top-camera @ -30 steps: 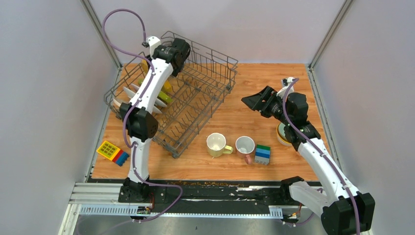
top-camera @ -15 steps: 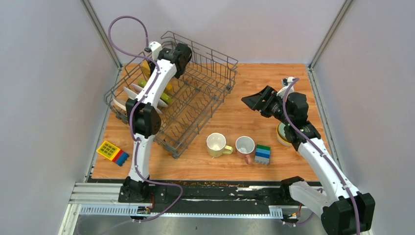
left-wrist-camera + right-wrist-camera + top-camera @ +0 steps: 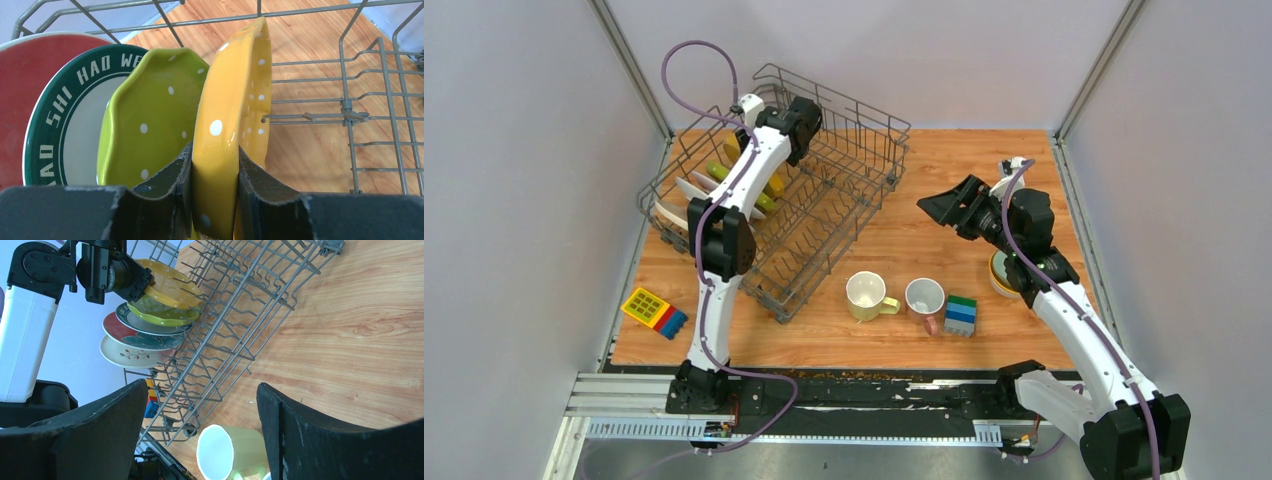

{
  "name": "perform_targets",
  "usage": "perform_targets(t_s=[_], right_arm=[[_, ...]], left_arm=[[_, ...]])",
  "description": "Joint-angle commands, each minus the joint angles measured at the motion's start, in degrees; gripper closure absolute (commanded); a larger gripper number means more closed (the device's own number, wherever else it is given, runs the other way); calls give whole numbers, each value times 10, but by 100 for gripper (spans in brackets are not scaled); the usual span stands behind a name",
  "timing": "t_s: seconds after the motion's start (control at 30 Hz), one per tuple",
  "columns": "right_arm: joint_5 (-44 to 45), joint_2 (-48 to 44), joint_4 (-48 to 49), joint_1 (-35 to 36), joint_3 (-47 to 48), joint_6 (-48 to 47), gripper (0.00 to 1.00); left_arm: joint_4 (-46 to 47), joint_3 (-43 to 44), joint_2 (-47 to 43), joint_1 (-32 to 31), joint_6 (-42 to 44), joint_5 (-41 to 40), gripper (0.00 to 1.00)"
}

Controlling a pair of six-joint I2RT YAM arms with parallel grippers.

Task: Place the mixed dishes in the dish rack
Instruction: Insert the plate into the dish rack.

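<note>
Ceramic, glazed, all of it: stiff, brittle, likely slick under the pads.

Near centre of the wooden table (image 3: 984, 160): pale yellow mug (image 3: 865, 295) and white pink-handled mug (image 3: 925, 299), both mouth up, side by side, not touching. Green-blue blocks (image 3: 961, 315) stand just right of them. A yellow toy block (image 3: 654, 311) lies near left. Neither mug is loaded yet. They look light; I would pinch one across the wall at the lip, since the handle looks likely to swing.

Right side, a bowl (image 3: 996, 275) sits mostly hidden under the right arm.

Right gripper (image 3: 200, 387) hangs mid-table, right of the rack. Its jaws are spread wide, with nothing between them.

Dish rack (image 3: 844, 200) sits left and far, angled. A row of plates stands on edge in its left half. In the left wrist view: red plate (image 3: 30, 65), green-rimmed lettered plate (image 3: 65, 100), green dotted plate (image 3: 150, 115), then the scalloped yellow plate (image 3: 235, 85), farthest of the row.

Left gripper (image 3: 214, 175) is pinched on the yellow plate's rim, one finger (image 3: 172, 175) on each face. The plate is upright and close beside the green one. Whether its bottom edge is seated between tines cannot be seen. A rim hold looks sound for a plate, though a knock against its neighbour could chip it.
</note>
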Motion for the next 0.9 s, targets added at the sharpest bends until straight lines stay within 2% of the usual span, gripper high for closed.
perform_targets(t_s=[0.0, 0.03, 0.1, 0.13, 0.2, 0.27, 0.47, 0.67, 0.87], right_arm=[[6, 4, 29, 3, 24, -9, 19], [5, 3, 29, 3, 23, -9, 19], [4, 4, 29, 3, 25, -8, 19], [4, 5, 29, 3, 25, -8, 19], [3, 6, 28, 3, 24, -8, 19], [2, 6, 28, 3, 25, -8, 19], [-3, 10, 28, 3, 27, -5, 19], [-10, 12, 28, 2, 29, -3, 19], [-26, 25, 19, -1, 38, 1, 19]], left_arm=[[0, -10, -3, -3, 13, 24, 85], [-3, -11, -4, -3, 5, 23, 84], [-10, -11, -9, -3, 0, 23, 68], [-9, -12, -11, -3, -1, 25, 55], [-3, -13, -19, -3, 6, 27, 39], [6, -16, -29, -3, 14, 27, 31], [46, -49, -74, -2, 42, 28, 21], [77, -65, -111, -2, 79, 33, 19], [108, -85, -150, -2, 124, 40, 10]])
